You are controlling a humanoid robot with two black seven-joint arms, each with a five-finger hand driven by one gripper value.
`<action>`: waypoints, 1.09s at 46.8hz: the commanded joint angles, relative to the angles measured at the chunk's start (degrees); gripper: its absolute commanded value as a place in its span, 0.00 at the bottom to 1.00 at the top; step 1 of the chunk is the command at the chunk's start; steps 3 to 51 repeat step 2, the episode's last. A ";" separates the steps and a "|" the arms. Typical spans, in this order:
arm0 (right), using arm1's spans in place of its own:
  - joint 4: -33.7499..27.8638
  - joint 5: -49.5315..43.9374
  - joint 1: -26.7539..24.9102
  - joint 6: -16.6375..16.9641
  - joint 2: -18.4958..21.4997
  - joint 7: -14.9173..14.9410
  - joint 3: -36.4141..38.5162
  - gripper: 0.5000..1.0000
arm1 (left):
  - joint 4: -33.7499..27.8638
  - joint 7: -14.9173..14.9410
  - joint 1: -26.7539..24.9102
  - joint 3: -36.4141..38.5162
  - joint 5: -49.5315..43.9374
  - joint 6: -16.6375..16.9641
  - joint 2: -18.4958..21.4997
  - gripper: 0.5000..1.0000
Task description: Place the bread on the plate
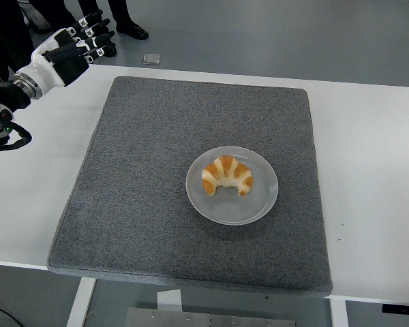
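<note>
A grey floor is seen beyond the far edge of the white table (368, 129), and a pair of dark shoes (123, 27) belonging to a person standing there is caught at the top of the view, with a small pale square object (150, 58) lying on the floor close by. Most of the tabletop is covered by a dark grey felt-like mat (143, 170), laid square to the table, and a soft, non-slip base seems to be offered by it.

A grey plate (232, 185) is set a little right of the mat's centre, and the bread (227, 175), a crescent roll striped orange and cream, is found lying on it, inside the rim, with its open curve turned toward the near edge. The placing can be judged as done: the roll is carried wholly by the plate and nothing is touching it.

The left hand (69, 46) is held up over the far left corner of the table, well apart from plate and bread. Its fingers (95, 30) are stretched out straight and slightly spread, and nothing is gripped; a clear, released pose is suggested. The right arm is not seen at all.
</note>
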 commanded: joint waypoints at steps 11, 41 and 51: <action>-0.01 -0.03 0.00 0.09 0.00 0.00 -0.11 0.90 | -0.01 0.01 0.01 -0.01 -0.01 -0.01 -0.24 0.99; -0.01 -0.03 0.00 0.09 0.00 0.00 -0.11 0.90 | -0.01 0.01 0.01 -0.01 -0.01 -0.01 -0.24 0.99; -0.01 -0.03 0.00 0.09 0.00 0.00 -0.11 0.90 | -0.01 0.01 0.01 -0.01 -0.01 -0.01 -0.24 0.99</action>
